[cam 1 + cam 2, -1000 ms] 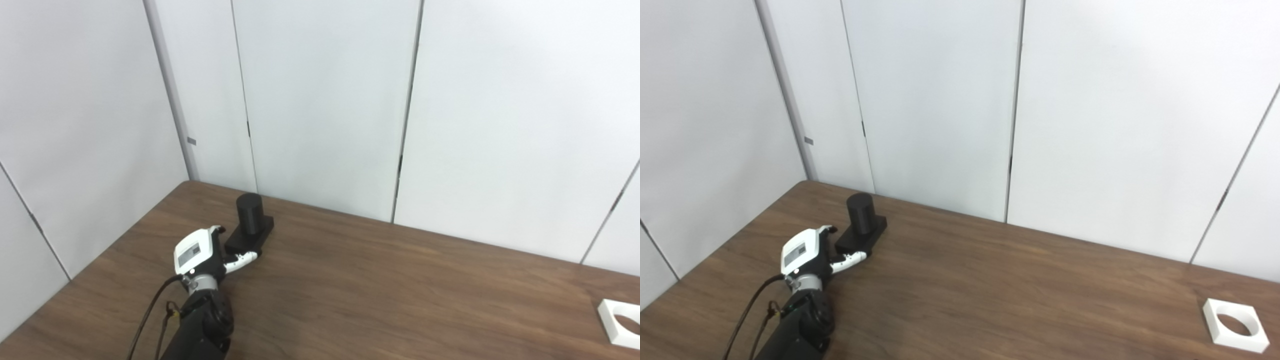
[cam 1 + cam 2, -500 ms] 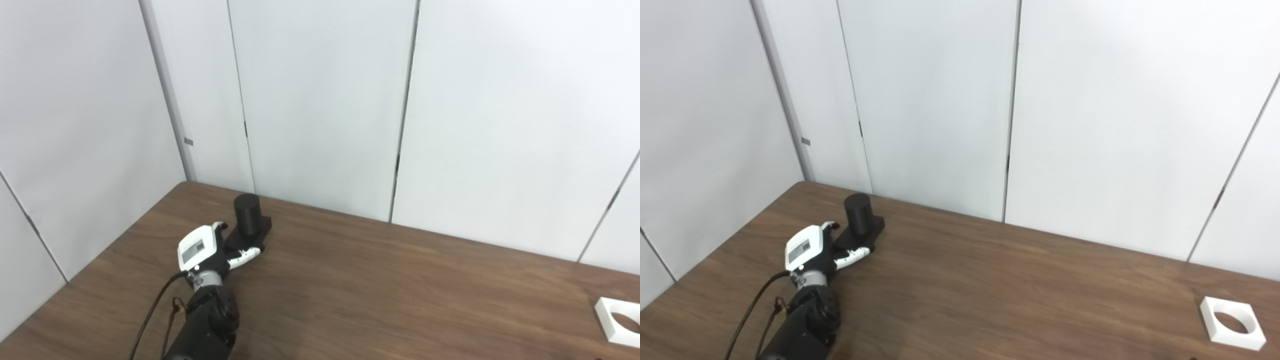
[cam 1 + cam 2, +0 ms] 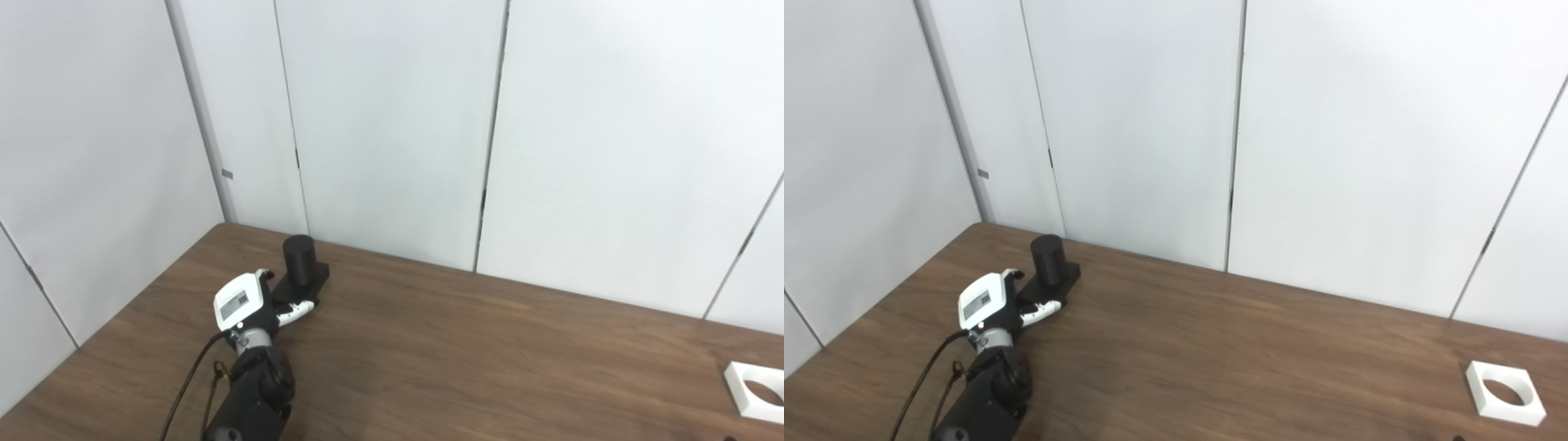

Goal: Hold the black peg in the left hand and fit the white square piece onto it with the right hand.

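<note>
The black peg [image 3: 300, 260] stands upright on its flat black base at about ten o'clock on the table [image 3: 465, 361], close to the far left corner and the wall panels [image 3: 392, 122]. The left hand [image 3: 248, 303] sits at the base's near end, thumb along the near right side (fingers reach past the left edge); the grip is closing but not yet clamped. The white square piece [image 3: 1505, 401] lies flat at four o'clock, near the right edge, well apart from the peg. Bare wood spans the middle between them. The right hand is out of view.
</note>
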Tool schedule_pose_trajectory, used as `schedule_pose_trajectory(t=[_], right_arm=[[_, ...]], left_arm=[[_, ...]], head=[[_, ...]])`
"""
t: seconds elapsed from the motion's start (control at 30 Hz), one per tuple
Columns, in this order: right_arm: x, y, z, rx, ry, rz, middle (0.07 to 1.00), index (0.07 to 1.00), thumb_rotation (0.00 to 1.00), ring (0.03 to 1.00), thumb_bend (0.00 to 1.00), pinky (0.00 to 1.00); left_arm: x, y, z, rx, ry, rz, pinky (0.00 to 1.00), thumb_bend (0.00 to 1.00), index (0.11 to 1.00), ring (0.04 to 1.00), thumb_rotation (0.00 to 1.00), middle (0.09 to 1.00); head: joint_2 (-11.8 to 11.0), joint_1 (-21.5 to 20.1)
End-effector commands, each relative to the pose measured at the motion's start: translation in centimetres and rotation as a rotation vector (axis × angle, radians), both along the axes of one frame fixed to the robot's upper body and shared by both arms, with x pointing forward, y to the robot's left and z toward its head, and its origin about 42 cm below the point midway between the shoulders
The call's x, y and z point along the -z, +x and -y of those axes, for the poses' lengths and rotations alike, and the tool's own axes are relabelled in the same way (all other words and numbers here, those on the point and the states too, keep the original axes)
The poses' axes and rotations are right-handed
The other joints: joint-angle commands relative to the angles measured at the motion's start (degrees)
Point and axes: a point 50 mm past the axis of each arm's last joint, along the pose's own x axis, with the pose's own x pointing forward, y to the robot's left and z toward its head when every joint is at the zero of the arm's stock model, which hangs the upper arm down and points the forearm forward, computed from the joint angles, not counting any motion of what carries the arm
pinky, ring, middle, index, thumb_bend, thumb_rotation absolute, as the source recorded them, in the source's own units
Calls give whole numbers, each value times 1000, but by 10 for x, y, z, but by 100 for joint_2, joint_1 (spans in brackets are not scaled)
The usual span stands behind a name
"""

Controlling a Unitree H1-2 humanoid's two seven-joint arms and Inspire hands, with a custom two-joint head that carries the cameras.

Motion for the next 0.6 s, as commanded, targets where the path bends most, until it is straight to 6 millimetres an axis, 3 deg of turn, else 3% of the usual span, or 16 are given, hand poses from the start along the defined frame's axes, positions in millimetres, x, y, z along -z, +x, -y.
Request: schedule_pose_trajectory(t=[0.0,0.3,0.57], right_arm=[[-9,0,-3,1,8,44,1000,942,969,1000,680,1000],[-9,0,-4,-5,18,54,1000,951,973,1000,643,1000],[-9,1,-4,-2,26,53,1000,957,964,1000,638,1000]], left_arm=[[-20,13,-5,-6,53,46,802,879,769,852,502,838],[-14,15,-5,1,111,11,741,850,625,802,442,769],[-13,16,-7,9,197,-36,785,816,651,835,426,785]], head=[[14,21],[20,6],[24,3]])
